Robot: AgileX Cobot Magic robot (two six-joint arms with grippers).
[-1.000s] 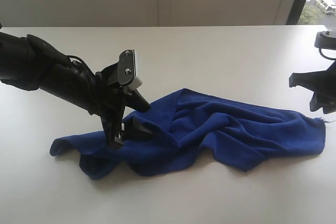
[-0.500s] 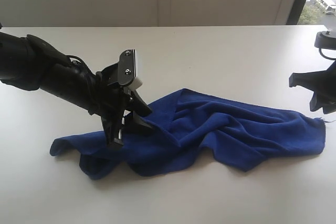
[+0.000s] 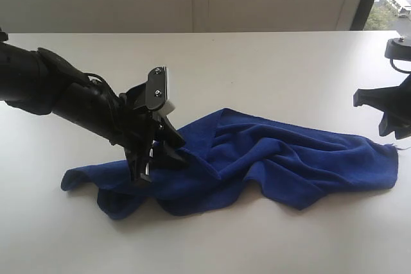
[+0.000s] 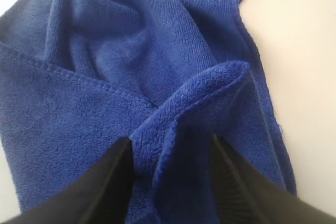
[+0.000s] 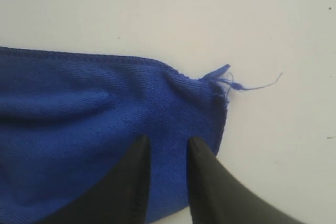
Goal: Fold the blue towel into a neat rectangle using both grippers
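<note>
Neither end in hand so far

Plainly the job is at its first step, the taking hold; the towel (image 3: 276, 158) lies rumpled and stretched lengthways across the white table (image 3: 257, 56), with no clean fold made yet. The left claw (image 3: 157, 165) is down on the towel's left part and closing around a raised ridge (image 4: 210, 93) of cloth; in the left wrist view that ridge lies by the left-hand finger, with a wide gap before the other (bunched cloth, it seems, and not an edge or a corner). The right claw (image 5: 167, 142) hangs over the towel's right-hand corner (image 5: 212, 90), where a loose thread (image 5: 257, 85) trails onto the table; its fingers stand a little apart and grasp nothing, the cloth lying flat below them.

By my reckoning the next move belongs to the left side; it needs to finish closing on that ridge, and the right to close on its corner, so that both ends are held. Only then can the cloth be lifted, pulled straight and laid over itself; a left grip on a bunch may leave the fold skewed.
</note>
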